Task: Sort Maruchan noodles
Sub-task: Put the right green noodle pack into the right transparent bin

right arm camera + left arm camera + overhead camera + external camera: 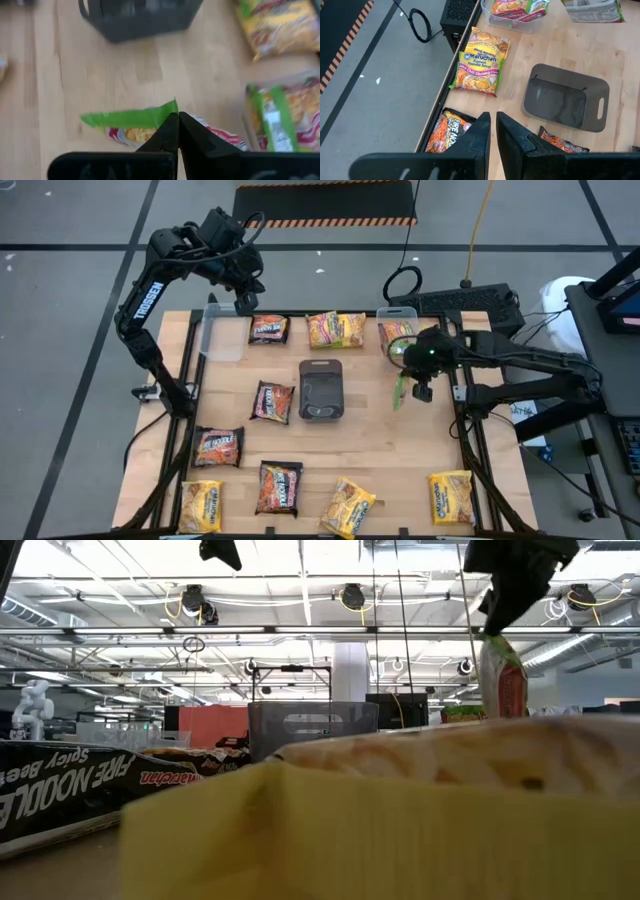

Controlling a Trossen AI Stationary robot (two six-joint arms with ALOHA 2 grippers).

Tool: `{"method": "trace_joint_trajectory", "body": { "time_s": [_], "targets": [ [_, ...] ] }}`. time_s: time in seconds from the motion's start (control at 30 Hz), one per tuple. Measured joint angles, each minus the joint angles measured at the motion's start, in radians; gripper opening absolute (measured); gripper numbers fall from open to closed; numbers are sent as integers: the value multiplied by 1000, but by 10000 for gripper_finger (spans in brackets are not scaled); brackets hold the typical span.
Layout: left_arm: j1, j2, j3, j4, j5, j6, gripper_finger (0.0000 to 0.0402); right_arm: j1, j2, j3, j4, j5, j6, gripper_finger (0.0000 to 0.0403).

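Observation:
Several Maruchan noodle packets lie flat on the wooden table: dark ones point(270, 400) on the left and middle, yellow ones point(347, 505) along the near edge. A green-edged packet point(400, 390) hangs in my right gripper point(420, 390), which is shut on it right of the grey tray point(321, 388) and above the table. My left gripper point(245, 300) hovers high over the far-left corner, above a clear tub point(222, 335). Only a thin slit point(493, 135) shows between its fingers, and nothing is in it. My right gripper pinches the packet between its two fingertips at the green sealed edge, near one end point(167, 111). The fingers slant down onto it from above. The packet point(503, 680) hangs upright below the fingers, clear of the table.
A second clear tub point(398, 330) at the far right holds green-edged packets point(285, 117). A yellow packet point(480, 62) and a dark one point(447, 132) lie along the far edge. A close yellow packet point(300, 830) fills the bottom of the low view. Bare wood lies between tray and right tub.

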Motion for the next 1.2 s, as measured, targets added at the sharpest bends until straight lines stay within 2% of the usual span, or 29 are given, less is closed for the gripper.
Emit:
{"method": "trace_joint_trajectory", "body": {
  "time_s": [0.3,0.8,1.2],
  "targets": [
    [0,0,0,0,0,-7,37,0,-58,0,220,86,1,0],
    [0,0,0,0,0,-38,37,-78,-56,0,536,335,-82,0],
    [0,0,0,-1,0,-37,37,-212,-11,0,699,348,-99,0]
  ]
}}
